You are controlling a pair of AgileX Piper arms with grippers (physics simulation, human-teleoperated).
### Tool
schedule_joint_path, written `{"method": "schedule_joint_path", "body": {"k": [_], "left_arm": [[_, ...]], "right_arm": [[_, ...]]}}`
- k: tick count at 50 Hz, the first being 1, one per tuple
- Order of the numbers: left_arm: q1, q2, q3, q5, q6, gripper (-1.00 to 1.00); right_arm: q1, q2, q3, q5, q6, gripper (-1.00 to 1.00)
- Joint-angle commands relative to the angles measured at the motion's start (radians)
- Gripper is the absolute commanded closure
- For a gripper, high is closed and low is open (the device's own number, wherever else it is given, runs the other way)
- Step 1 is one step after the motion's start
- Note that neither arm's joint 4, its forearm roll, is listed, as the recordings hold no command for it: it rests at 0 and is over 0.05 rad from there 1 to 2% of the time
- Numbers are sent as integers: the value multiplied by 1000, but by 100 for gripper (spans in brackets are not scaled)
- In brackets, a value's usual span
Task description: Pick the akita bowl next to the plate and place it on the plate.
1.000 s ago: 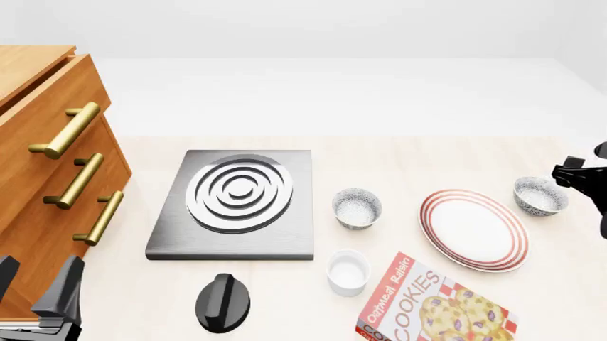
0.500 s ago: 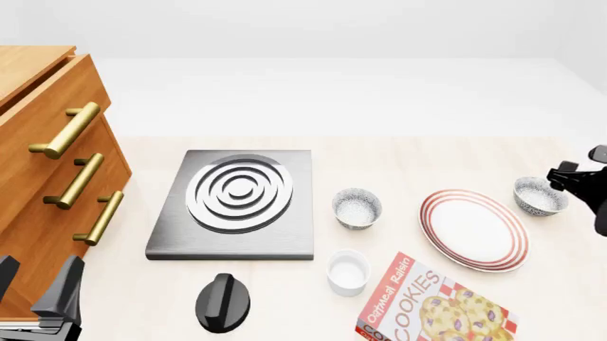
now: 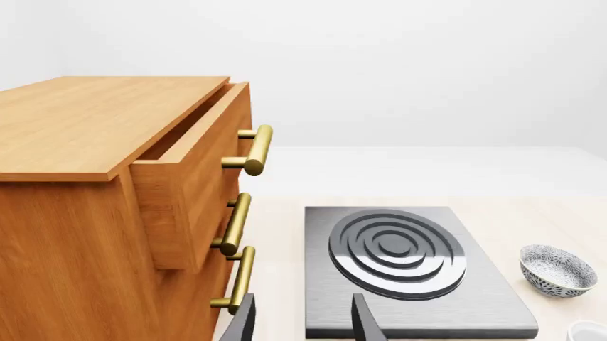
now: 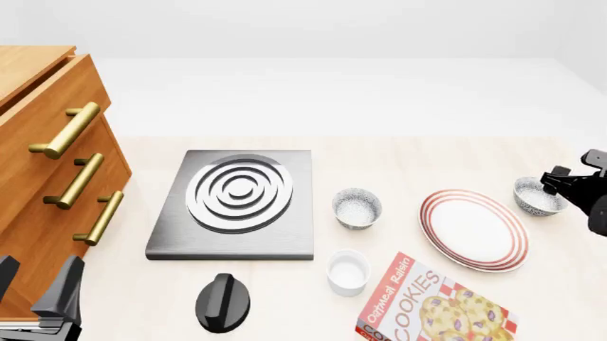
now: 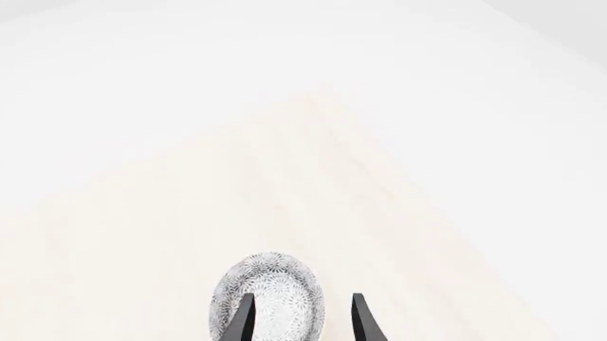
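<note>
While the plate point(image 4: 473, 229) lies unmoved on the table point(image 4: 399, 160), the right gripper point(image 5: 300, 318) has slid left onto the bowl point(image 4: 538, 197) just right of it (jaws parted, one finger inside the rim); left gripper point(image 3: 301, 321) open.

Right claw point(image 4: 555, 180) has lowered over akita bowl point(image 4: 536, 196).

Speckled bowls: two are sitting out, the akita bowl point(image 4: 539, 196) right beside the plate and a second speckled bowl point(image 4: 357, 207) near the stove.
Plates: one, the plate point(image 4: 473, 229).
White cups: one, a white cup point(image 4: 348, 272).
Cookie boxes: one, a cookie box point(image 4: 436, 306).
Stoves: one, a stove point(image 4: 237, 204).
Knobs: one, a black knob point(image 4: 223, 303).
Drawer handles: three gold handles point(image 4: 77, 180) are showing on one wooden dresser point(image 4: 38, 142).
</note>
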Motion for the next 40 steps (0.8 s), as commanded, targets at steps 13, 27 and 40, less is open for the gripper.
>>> {"method": "schedule_joint_path", "body": {"k": [13, 27, 40], "left_arm": [[0, 0, 0, 0, 0, -100], [0, 0, 0, 0, 0, -100], [0, 0, 0, 0, 0, -100]], "right_arm": [[-10, 55, -56, 51, 33, -100], [-1, 91, -74, 83, 60, -100], [-5, 127, -91, 110, 81, -100]]}}
